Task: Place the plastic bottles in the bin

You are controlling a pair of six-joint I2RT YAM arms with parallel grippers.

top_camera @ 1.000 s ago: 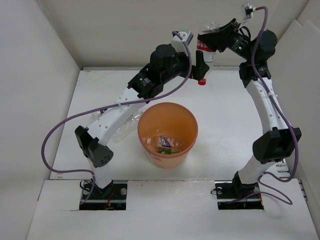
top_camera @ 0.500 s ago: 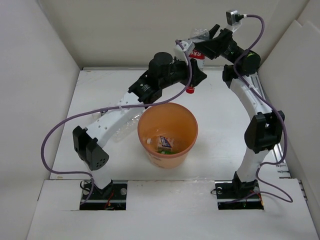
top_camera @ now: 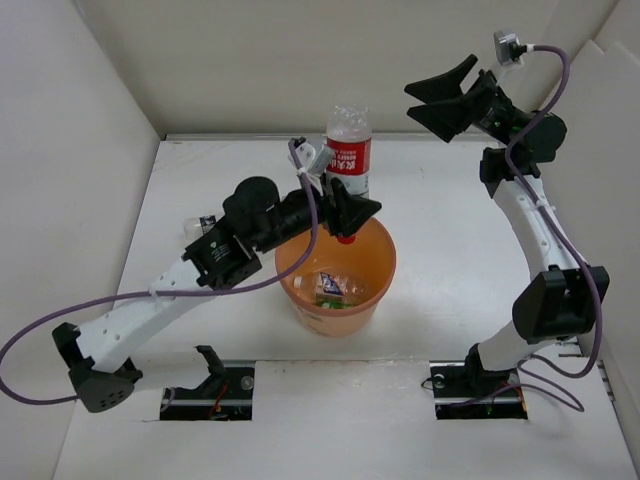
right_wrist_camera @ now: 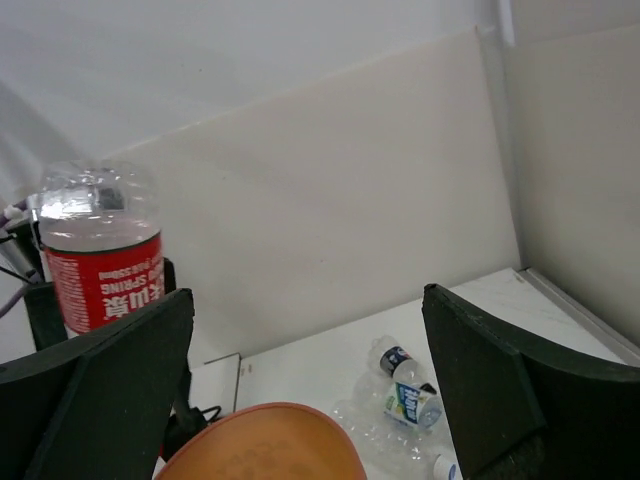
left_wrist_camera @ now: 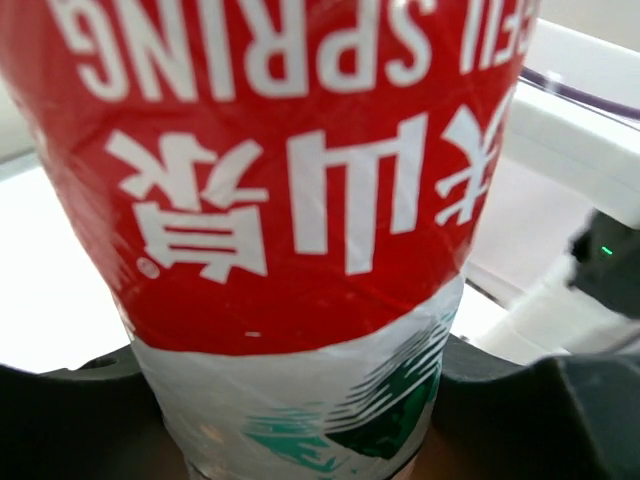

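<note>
My left gripper (top_camera: 345,212) is shut on a red-labelled plastic bottle (top_camera: 348,155), which stands upside down with its red cap just over the far rim of the orange bin (top_camera: 385,270). In the left wrist view the red label (left_wrist_camera: 290,170) fills the frame, with the dark fingers (left_wrist_camera: 560,400) tight against the bottle's sides. The right gripper (top_camera: 445,100) is raised at the back right, open and empty. From its wrist view I see the held bottle (right_wrist_camera: 100,255), the bin's rim (right_wrist_camera: 260,440) and clear bottles with blue-white labels (right_wrist_camera: 405,395) lying on the table. Other bottles (top_camera: 330,287) lie inside the bin.
White walls enclose the table on the left, back and right. The left arm stretches diagonally from the near left toward the bin. A purple cable loops off each arm.
The right gripper has let go of the red-labelled bottle, opened wide and drawn back to the right. The left gripper has closed on the bottle and carried it nearer, over the bin's far rim.
</note>
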